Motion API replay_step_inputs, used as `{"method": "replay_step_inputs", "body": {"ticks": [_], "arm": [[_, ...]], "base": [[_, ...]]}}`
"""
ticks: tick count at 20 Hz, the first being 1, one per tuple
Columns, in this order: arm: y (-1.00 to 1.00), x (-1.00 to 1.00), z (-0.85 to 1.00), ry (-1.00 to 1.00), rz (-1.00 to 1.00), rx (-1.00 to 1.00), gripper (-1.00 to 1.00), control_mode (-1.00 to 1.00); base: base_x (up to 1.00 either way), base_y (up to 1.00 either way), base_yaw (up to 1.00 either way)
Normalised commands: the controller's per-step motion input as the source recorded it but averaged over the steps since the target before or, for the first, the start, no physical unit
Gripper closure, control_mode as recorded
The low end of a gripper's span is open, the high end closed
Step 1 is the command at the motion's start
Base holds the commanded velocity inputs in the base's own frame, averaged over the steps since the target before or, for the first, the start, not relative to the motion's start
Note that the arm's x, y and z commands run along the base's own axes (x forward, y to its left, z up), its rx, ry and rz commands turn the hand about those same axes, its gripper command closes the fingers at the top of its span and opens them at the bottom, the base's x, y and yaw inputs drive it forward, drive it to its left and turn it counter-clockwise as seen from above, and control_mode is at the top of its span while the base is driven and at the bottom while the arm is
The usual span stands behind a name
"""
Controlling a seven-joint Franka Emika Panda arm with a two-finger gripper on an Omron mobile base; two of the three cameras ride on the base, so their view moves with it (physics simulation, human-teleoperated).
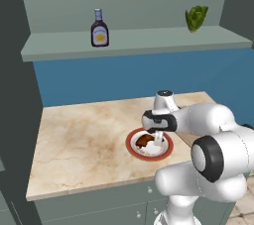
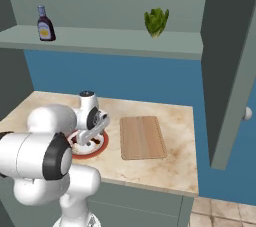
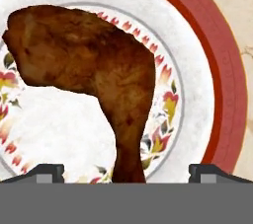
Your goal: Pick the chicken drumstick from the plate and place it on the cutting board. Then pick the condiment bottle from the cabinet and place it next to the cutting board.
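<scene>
Marble counter [image 1: 79, 140] carries the plate [image 1: 133, 147] near its front edge, cutting board [image 2: 142, 137] beside it; gripper [image 3: 126, 172] hangs low, fingers apart around the chicken drumstick [image 3: 94, 75].

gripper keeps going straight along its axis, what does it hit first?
Most likely the chicken drumstick: its thin bone end runs down between the open gripper fingertips, with the plate right beneath. How much gap remains is unclear.

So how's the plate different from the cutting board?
The plate is round, white with a red rim; the cutting board is rectangular, plain light wood. The plate holds the drumstick, with the gripper open above it; the board is bare. Both lie flat on the marble counter.
</scene>
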Motion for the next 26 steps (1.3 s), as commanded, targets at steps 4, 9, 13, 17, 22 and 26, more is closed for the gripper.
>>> {"method": "replay_step_inputs", "body": {"ticks": [4, 9, 13, 17, 22, 26], "arm": [[0.00, 0.24, -0.23, 0.04, 0.02, 0.00, -1.00, -1.00], [0.02, 0.17, -0.17, 0.04, 0.02, 0.00, -1.00, -1.00], [0.05, 0.04, -0.10, 0.05, 0.02, 0.00, -1.00, -1.00], [0.09, 0.00, -0.12, 0.03, 0.02, 0.00, 1.00, -1.00], [0.21, -0.10, -0.03, -0.02, 0.01, 0.00, 1.00, -1.00], [0.31, -0.28, -0.04, -0.10, 0.00, -0.03, 1.00, -1.00]], "base": [[0.00, 0.00, 0.00], [0.00, 0.00, 0.00], [0.00, 0.00, 0.00], [0.00, 0.00, 0.00], [0.00, 0.00, 0.00], [0.00, 0.00, 0.00]]}}
